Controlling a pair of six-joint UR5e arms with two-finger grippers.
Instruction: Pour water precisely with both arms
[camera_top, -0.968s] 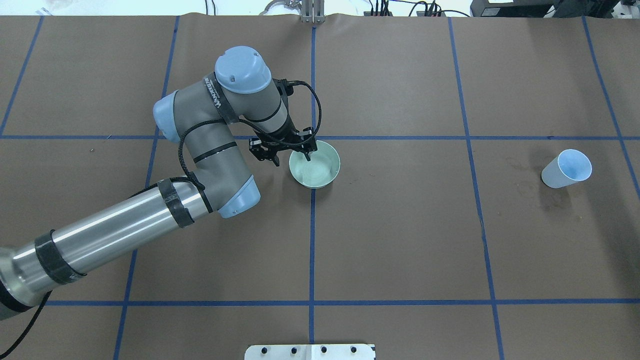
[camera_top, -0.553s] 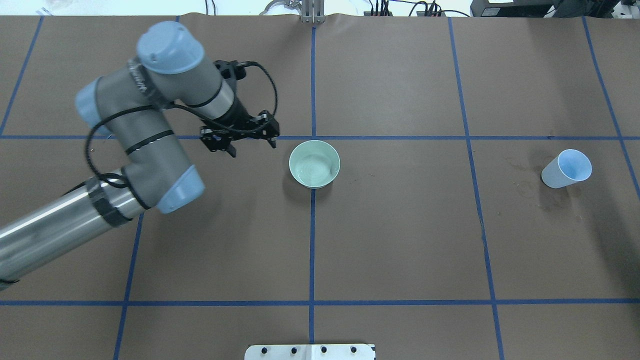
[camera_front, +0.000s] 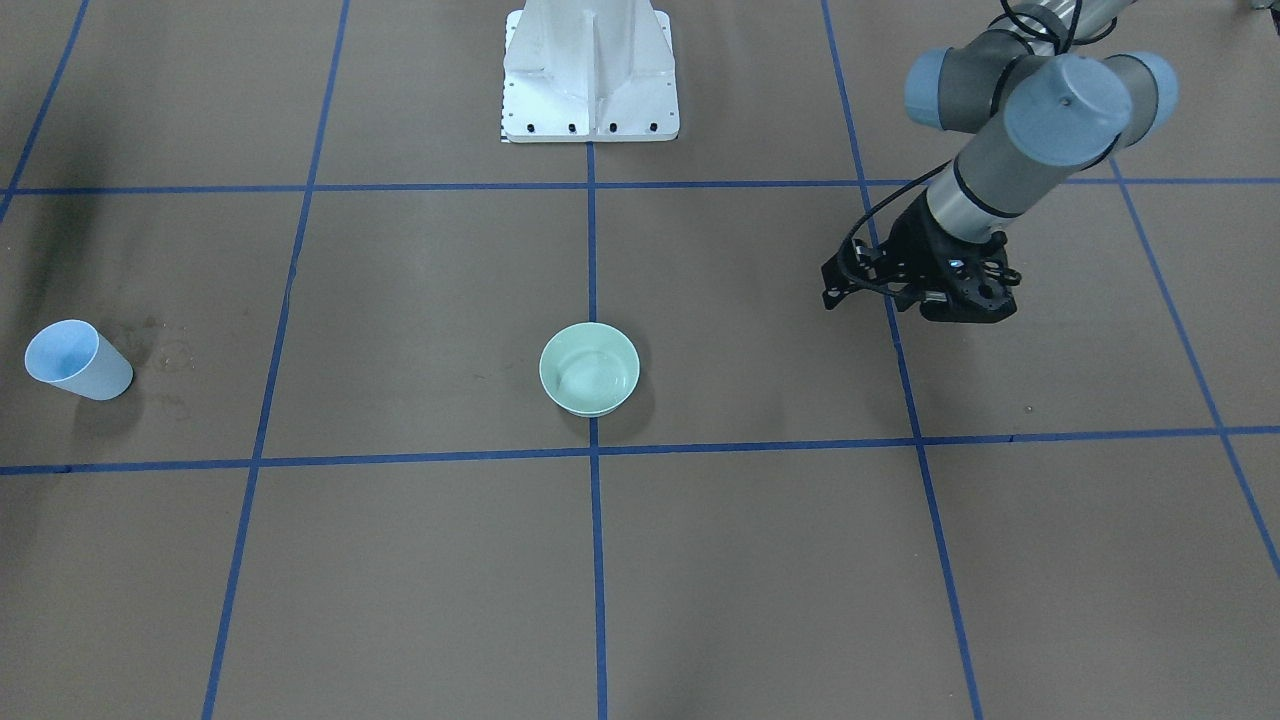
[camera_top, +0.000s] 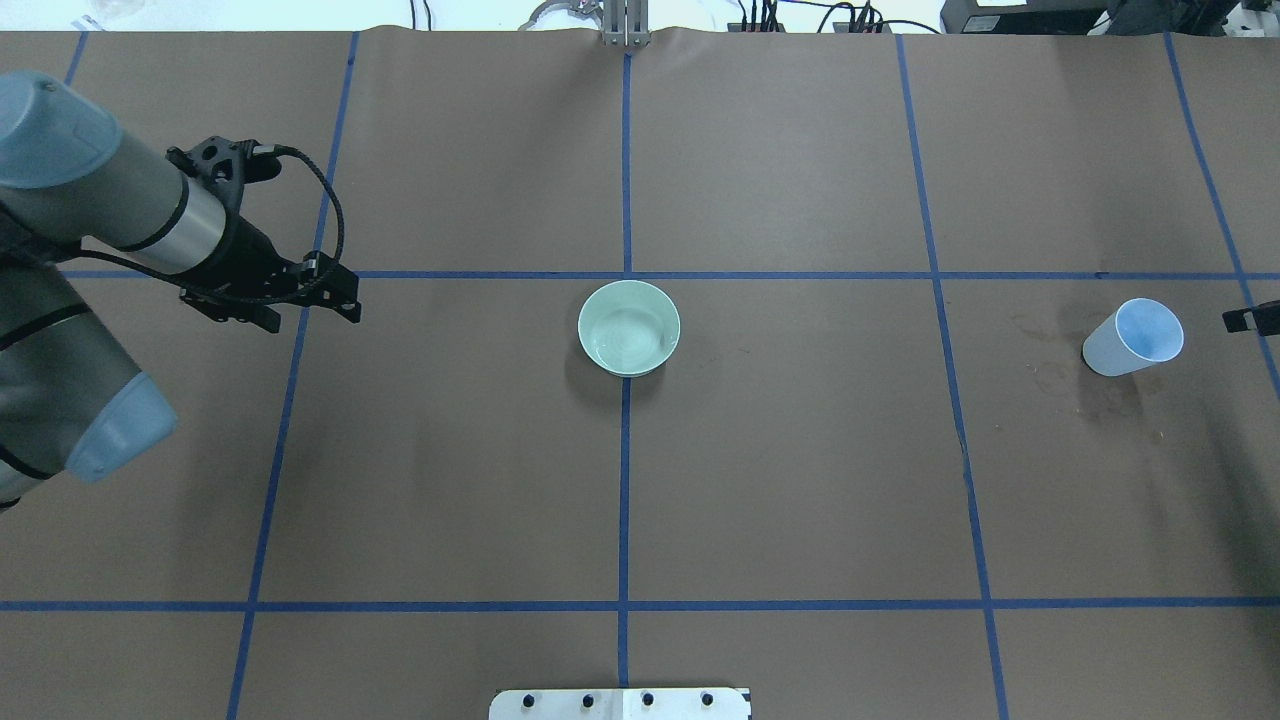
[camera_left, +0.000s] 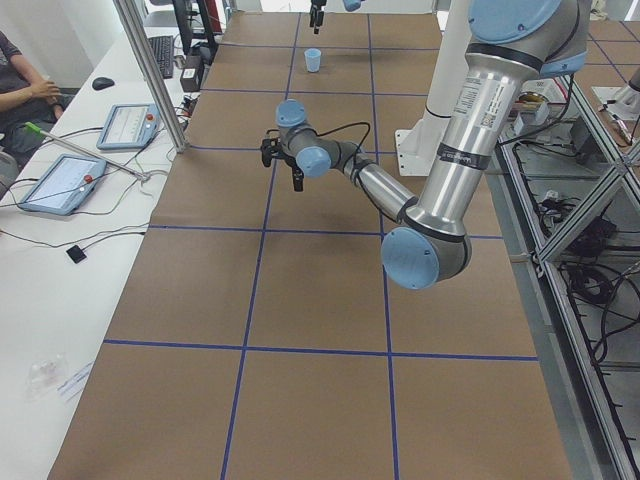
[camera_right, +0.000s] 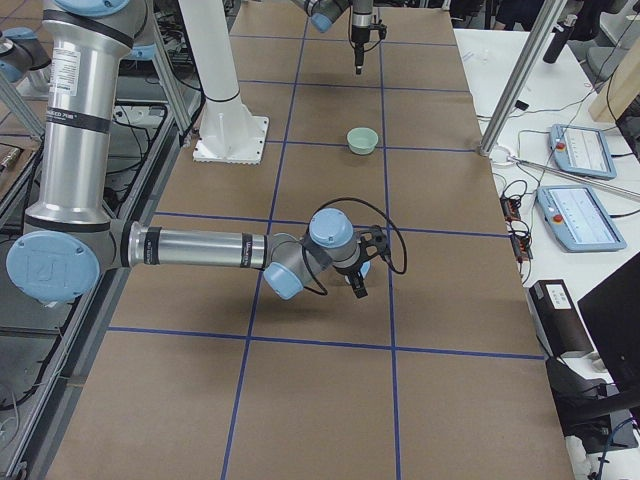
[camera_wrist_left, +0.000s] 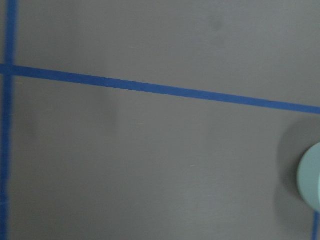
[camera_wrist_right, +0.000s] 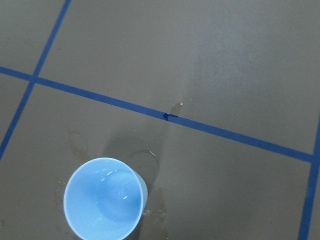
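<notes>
A pale green bowl stands at the table's middle; it also shows in the front view and at the left wrist view's right edge. A pale blue cup stands far right. The right wrist view looks down into the cup, where small white glints of water show. My left gripper is open and empty, well left of the bowl, and shows in the front view. Only a black tip of my right gripper shows, just right of the cup; it is open.
Wet stains mark the brown paper beside the cup. Blue tape lines grid the table. The white pedestal base stands at the robot's edge. Tablets and a seated person are beside the table.
My left gripper has left the bowl's rim and swung far to the left, open. The bowl and cup have not moved. The right gripper's tip has come into view at the right edge.
</notes>
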